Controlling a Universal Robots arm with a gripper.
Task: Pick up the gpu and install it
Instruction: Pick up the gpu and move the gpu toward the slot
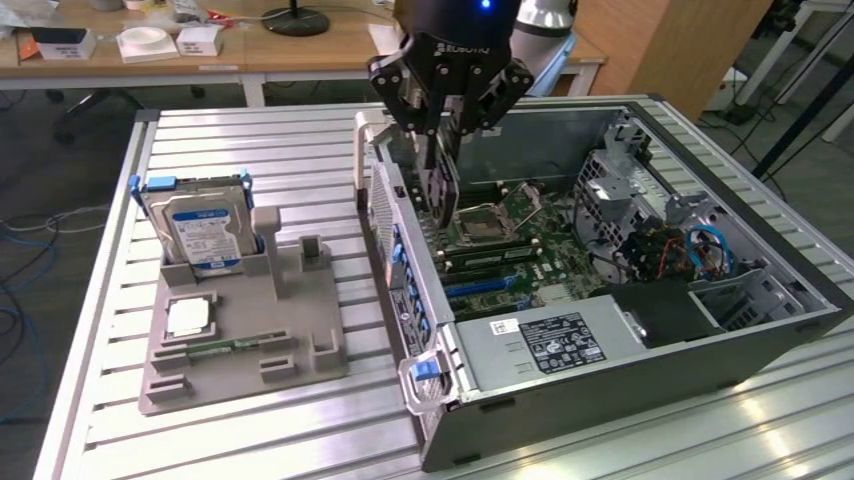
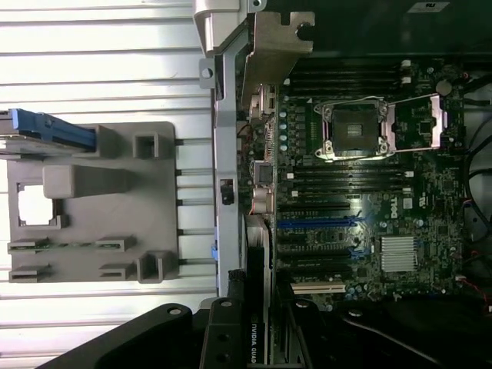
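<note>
My gripper [image 1: 445,135] is shut on the gpu [image 1: 441,190], a thin dark card that hangs edge-down from the fingers, over the open computer case [image 1: 747,330]. The card is just inside the case's rear wall [image 1: 394,240], above the motherboard [image 1: 514,245]. In the wrist view the gpu [image 2: 257,261] shows edge-on, with white lettering near the gripper [image 2: 257,338]. It hangs clear of the blue expansion slots [image 2: 319,223] and does not touch them.
A grey fixture [image 1: 314,340] stands on the slatted table at the exterior view's left. It holds an upright hard drive [image 1: 200,230], a small square chip [image 1: 187,318] and a green memory stick [image 1: 220,347]. A power supply [image 1: 554,340] and drive cages [image 1: 621,195] crowd the case.
</note>
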